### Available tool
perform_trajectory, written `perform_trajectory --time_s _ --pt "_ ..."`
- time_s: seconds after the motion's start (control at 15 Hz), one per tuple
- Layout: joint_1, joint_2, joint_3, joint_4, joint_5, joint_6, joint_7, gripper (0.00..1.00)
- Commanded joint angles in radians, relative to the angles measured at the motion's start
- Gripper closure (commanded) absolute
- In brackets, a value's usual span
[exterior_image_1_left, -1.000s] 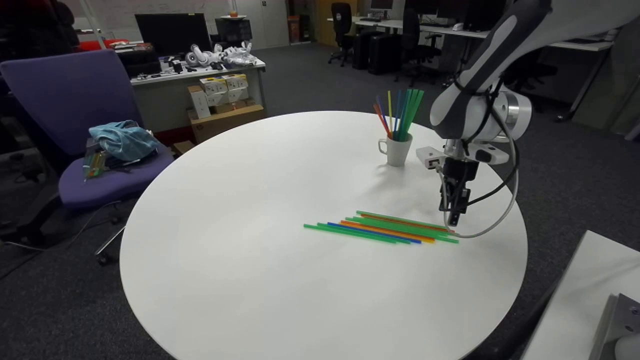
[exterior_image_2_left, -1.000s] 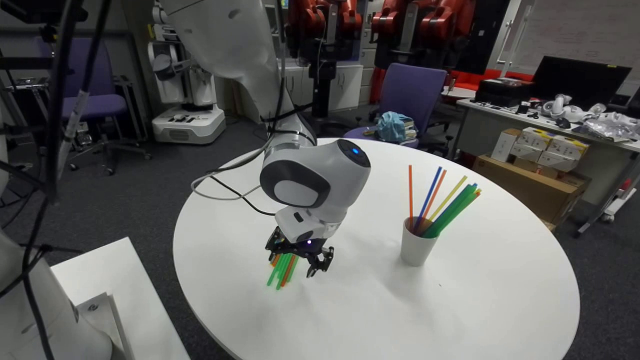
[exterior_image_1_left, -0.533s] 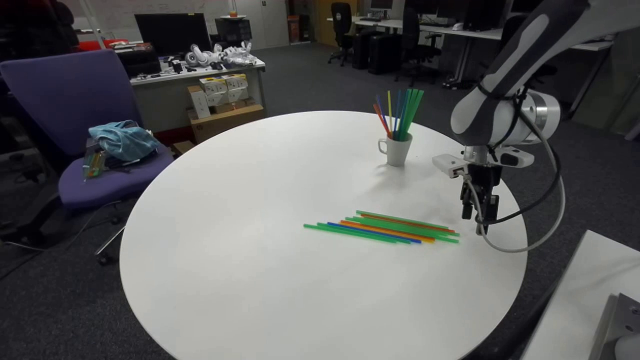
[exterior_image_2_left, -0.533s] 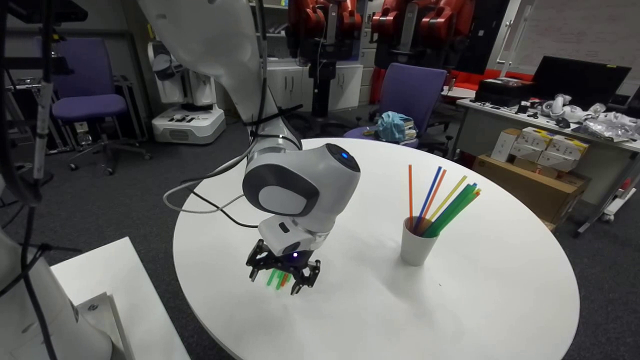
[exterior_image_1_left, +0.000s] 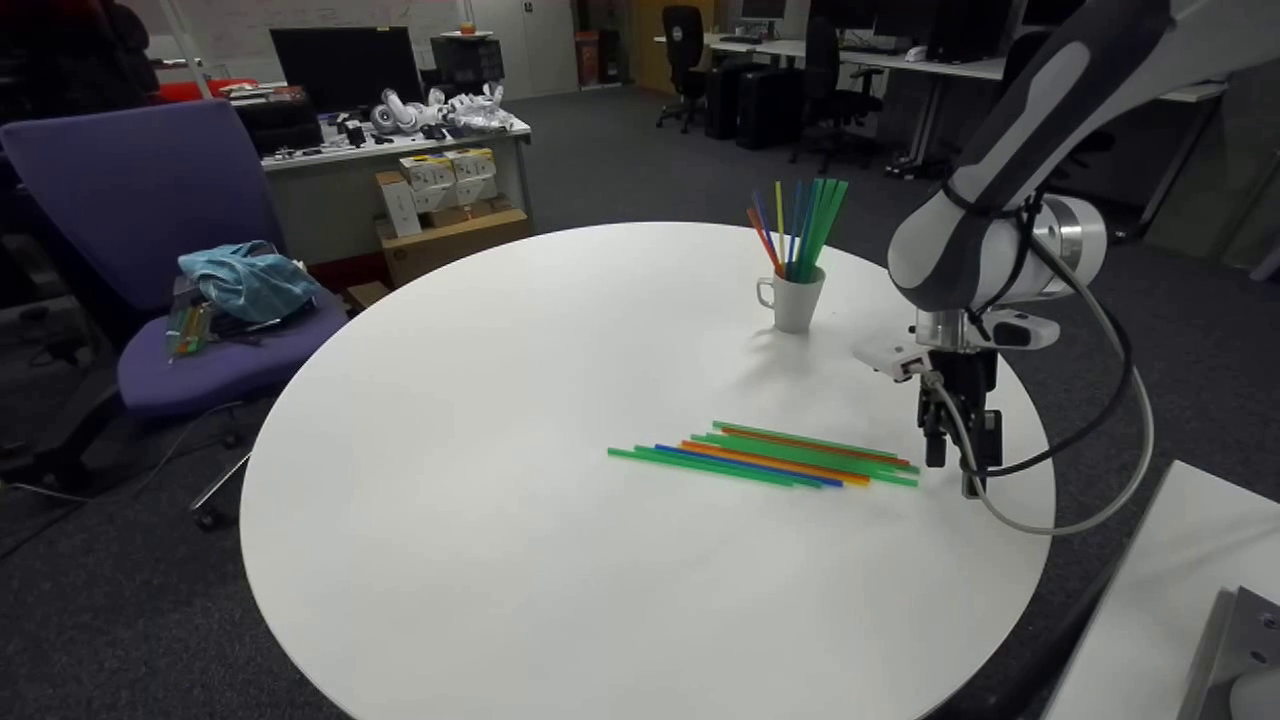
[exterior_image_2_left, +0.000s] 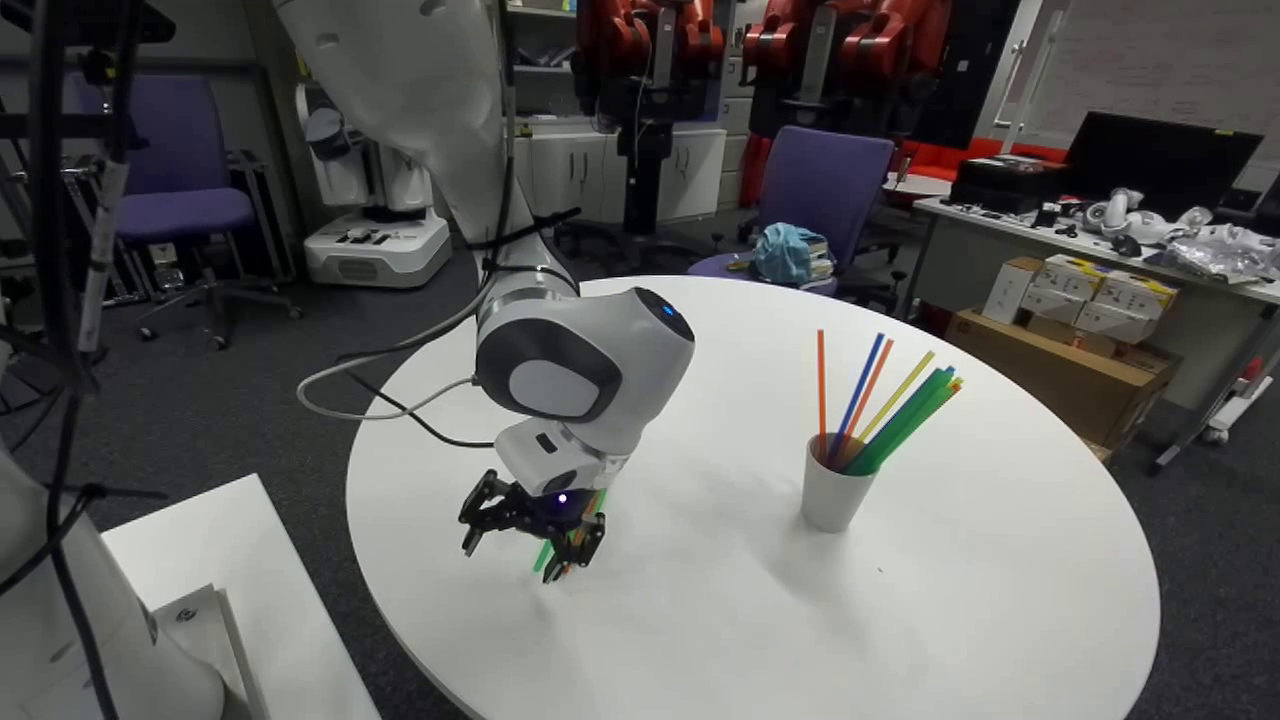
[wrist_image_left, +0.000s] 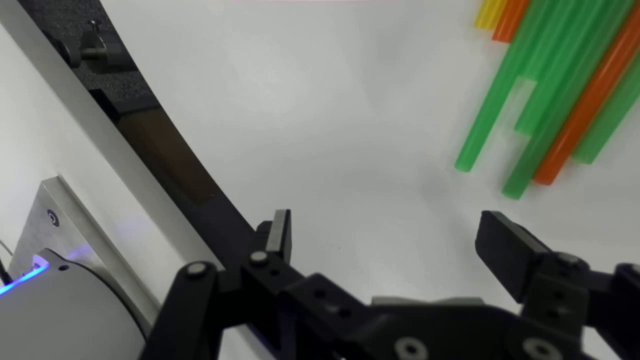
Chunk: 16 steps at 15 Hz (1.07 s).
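Dark carpet (exterior_image_1_left: 600, 150) and a purple chair (exterior_image_1_left: 140, 200) are seen behind a round white table (exterior_image_1_left: 480, 560), on which a loose row of straws (exterior_image_1_left: 785, 455) is laid flat; more straws (exterior_image_2_left: 905, 422) are held, leaning, in a white mug (exterior_image_1_left: 795, 305) placed well apart from the row. Over the table, near the row's ends, the black gripper (wrist_image_left: 387, 237) is held with its jaws spread wide and nothing gripped; only bare tabletop is framed between them in the wrist view, with the nearest straw ends just beside one jaw. If a straw is to be taken cleanly, the gripper should, it is judged, be shifted until one end is centred, then turned slightly so that the jaws are squared across its length. Slow lowering is advised, since neighbours could be rolled or pinched too. Thin, straight and slightly see-through, the straws are coloured mostly green, with orange, yellow and blue mixed in; their ends are staggered, and several are laid side by side, seemingly touching
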Motion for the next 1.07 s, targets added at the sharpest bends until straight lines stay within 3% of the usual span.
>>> perform_trajectory --time_s 0.0,1.0 --pt "0.003 0.007 0.012 0.006 -0.002 0.002 0.027 0.0" --pt "0.003 0.071 0.035 0.027 0.025 0.081 0.003 0.0"
